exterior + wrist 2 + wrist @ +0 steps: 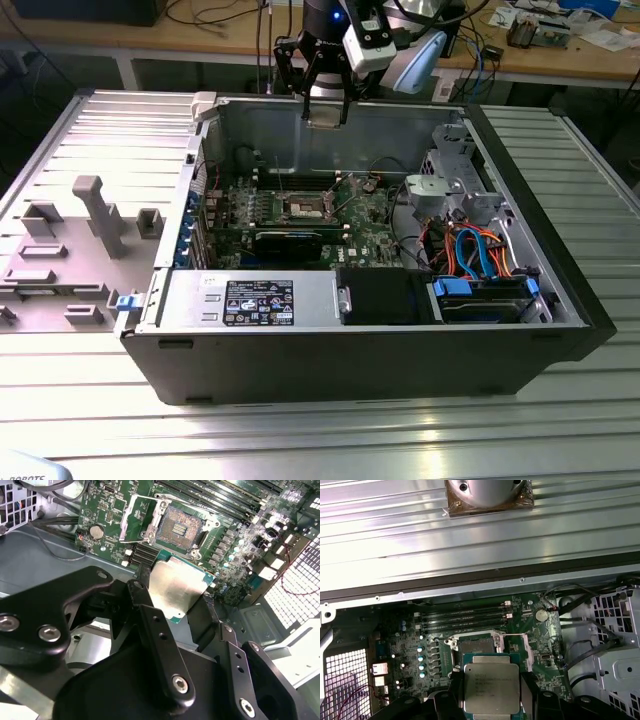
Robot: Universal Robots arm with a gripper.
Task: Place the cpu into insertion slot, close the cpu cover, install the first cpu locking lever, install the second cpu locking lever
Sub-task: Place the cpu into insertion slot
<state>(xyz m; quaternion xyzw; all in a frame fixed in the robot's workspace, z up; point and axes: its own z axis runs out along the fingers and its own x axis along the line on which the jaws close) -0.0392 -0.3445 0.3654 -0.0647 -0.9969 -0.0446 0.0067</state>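
Fingers (136, 591) clamped on two opposite edges of the cpu (175, 587); the bare insertion slot (179, 527) lies beyond their tips, apart, cpu cover (142, 517) swung open

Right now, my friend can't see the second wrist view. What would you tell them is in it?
The gripper holds the cpu, a small silver square, between its black fingers above the green motherboard. Beyond it the insertion slot lies empty, with the cpu cover swung open beside it.

Dull silver cpu (491, 687), green motherboard (115, 502)
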